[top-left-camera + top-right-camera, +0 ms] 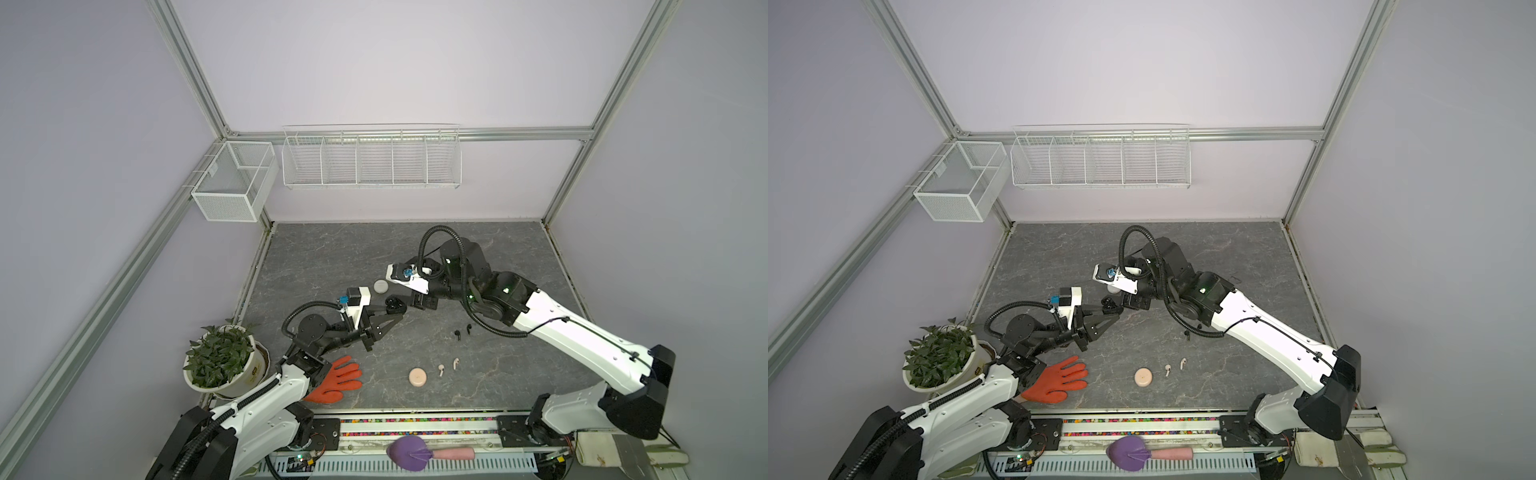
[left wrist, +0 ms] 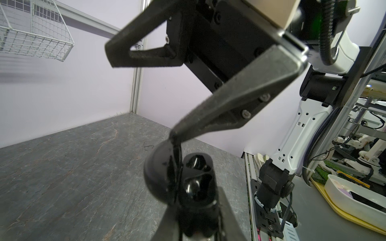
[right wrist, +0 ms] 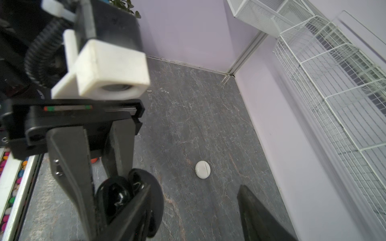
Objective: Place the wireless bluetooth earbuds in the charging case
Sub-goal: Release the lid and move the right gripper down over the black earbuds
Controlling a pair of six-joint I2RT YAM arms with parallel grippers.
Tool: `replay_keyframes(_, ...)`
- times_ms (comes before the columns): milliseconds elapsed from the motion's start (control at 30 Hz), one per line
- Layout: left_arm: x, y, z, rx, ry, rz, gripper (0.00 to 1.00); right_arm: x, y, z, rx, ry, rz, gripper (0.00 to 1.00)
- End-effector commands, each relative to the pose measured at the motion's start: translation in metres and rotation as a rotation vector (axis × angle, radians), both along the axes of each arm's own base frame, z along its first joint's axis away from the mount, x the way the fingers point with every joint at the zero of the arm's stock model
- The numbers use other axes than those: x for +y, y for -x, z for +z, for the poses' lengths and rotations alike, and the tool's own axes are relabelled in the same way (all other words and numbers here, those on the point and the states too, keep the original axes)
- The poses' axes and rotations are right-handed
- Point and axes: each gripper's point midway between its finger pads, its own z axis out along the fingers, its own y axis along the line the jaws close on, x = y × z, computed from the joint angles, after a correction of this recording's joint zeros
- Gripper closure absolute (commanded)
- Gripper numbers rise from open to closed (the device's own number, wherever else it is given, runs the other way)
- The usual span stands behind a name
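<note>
**Black case being held open while its earbuds are lying loose on the tabletop**

The black earbuds [image 1: 457,333] are lying close together on the tabletop [image 1: 332,257], right of its middle and apart from everything else. A pale pair [image 1: 441,369] is lying nearer the front edge, just beside the pink case [image 1: 417,377]. No other earbuds are showing.

The black charging case [image 2: 188,177] is sitting over the middle of the tabletop, seemingly raised off it. Its lid is swung open and both sockets are looking empty. The left gripper [image 1: 392,314] is clamping it, with the jaws closed tight on the base. The right gripper [image 2: 142,96] is standing wide open and carrying nothing. One fingertip [image 2: 177,133] is touching the case at the seam between lid and base. The closed white case [image 3: 202,169] is lying just beyond, toward the far edge.

Several things are looking risky from here:

- **Twisting the case:** the fingertip at the seam is pushing on a glossy shell held only at its base, so a firmer push could turn the case in the grip or knock it loose.
- **Lid closing:** if that finger is propping the lid, pulling it away may let the lid fall shut.
- **Slipping earbuds:** the earbuds are tiny and smooth, so wide jaws closing on one could pinch it off-centre and flick it across the table.
- **Wrong pair:** the pale pair is lying close enough to be picked up by mistake.
- **Crowded arms:** the two arms are working nose to nose, so a hasty retreat could clip the case.
</note>
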Motion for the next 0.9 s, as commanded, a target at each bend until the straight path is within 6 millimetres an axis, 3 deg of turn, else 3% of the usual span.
replay_keyframes(0,0.002,-0.002,-0.001,-0.002,0.008,0.022,1.00,-0.016,-0.016,0.011,0.100,-0.058,-0.205,0.32)
replay_keyframes(67,0.005,-0.004,-0.001,0.015,0.017,0.047,1.00,-0.037,-0.014,-0.006,0.243,-0.062,-0.353,0.32)
replay_keyframes(200,0.011,-0.011,-0.004,0.070,0.023,0.110,1.00,-0.088,-0.003,-0.072,0.493,-0.062,-0.677,0.35)
replay_keyframes(400,0.002,-0.007,-0.009,0.091,0.031,0.072,1.00,-0.138,0.011,-0.165,0.725,0.045,-0.923,0.44)
replay_keyframes(600,-0.002,-0.010,-0.011,0.092,0.034,0.075,1.00,-0.156,0.004,-0.233,0.870,0.162,-0.995,0.48)
replay_keyframes(867,-0.002,-0.012,-0.015,0.087,0.008,0.099,1.00,-0.169,-0.004,-0.275,0.942,0.282,-1.061,0.55)
